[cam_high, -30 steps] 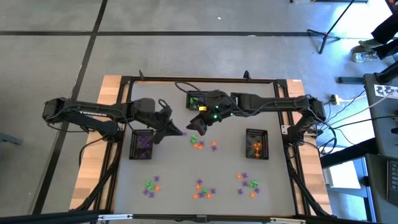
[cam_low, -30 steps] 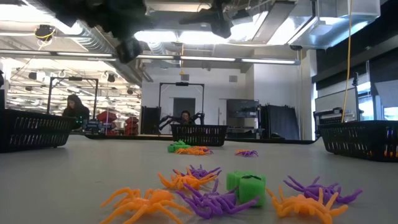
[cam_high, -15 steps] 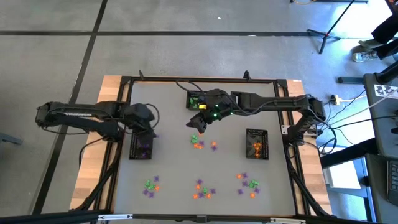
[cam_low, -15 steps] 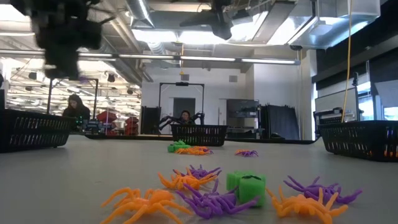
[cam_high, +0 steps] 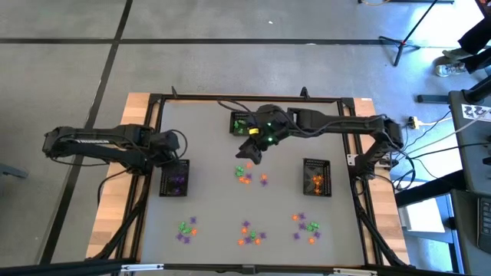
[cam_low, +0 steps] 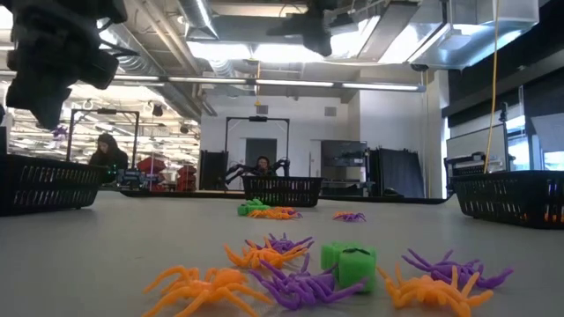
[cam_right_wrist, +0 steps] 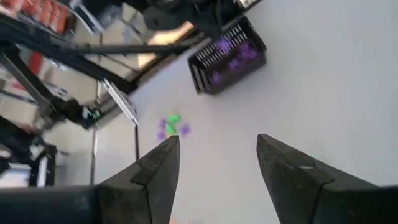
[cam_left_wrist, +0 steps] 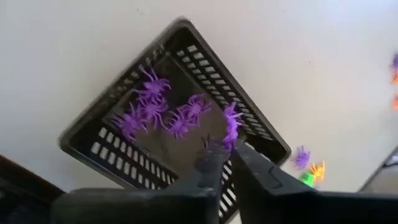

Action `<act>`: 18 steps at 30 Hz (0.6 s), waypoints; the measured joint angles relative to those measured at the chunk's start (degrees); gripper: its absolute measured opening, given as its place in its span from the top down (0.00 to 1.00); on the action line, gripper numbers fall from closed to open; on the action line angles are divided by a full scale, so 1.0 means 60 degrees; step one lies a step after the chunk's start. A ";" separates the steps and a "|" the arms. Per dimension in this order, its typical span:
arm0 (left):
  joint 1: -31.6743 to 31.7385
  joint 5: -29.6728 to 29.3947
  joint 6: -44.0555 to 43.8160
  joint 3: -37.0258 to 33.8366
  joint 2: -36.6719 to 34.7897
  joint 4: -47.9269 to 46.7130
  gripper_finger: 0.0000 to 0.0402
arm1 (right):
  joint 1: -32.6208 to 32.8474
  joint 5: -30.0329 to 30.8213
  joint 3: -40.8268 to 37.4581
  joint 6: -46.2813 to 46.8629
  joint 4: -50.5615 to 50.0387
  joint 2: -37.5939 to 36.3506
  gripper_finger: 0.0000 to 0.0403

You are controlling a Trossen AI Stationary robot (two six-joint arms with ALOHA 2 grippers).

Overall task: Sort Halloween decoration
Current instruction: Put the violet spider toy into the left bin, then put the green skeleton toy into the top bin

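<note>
Left gripper (cam_left_wrist: 227, 158): we see it above the left basket (cam_high: 175, 180), fingers nearly together, a purple spider (cam_left_wrist: 231, 124) at the tips – whether pinched or already loose we cannot tell.
Left basket: holds purple spiders (cam_left_wrist: 155, 112).
Right gripper (cam_right_wrist: 217, 168): fingers wide apart, holding nothing – over the table's middle, above the small central cluster (cam_high: 247, 176).
Back basket (cam_high: 242, 123): holds green pieces.
Right basket (cam_high: 317, 177): holds orange pieces.
Loose decorations: we count three mixed clusters along the near edge – left (cam_high: 186, 228), middle (cam_high: 251, 234), right (cam_high: 307, 225).
</note>
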 joint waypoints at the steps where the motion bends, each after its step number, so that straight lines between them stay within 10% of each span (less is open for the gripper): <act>1: 0.0001 0.0047 -0.0046 0.0000 0.0008 -0.0002 0.90 | 0.0013 0.0117 0.0001 -0.0183 -0.0319 -0.0076 0.48; 13: -0.0042 0.0941 -0.2295 0.0184 0.0008 0.0854 0.66 | 0.0566 0.1763 0.0007 -0.1948 -0.3704 -0.0949 0.48; 18: -0.0528 -0.1538 -0.2100 0.1373 -0.0046 0.3978 0.69 | 0.0924 0.2254 0.0007 -0.2354 -0.3883 -0.1124 0.48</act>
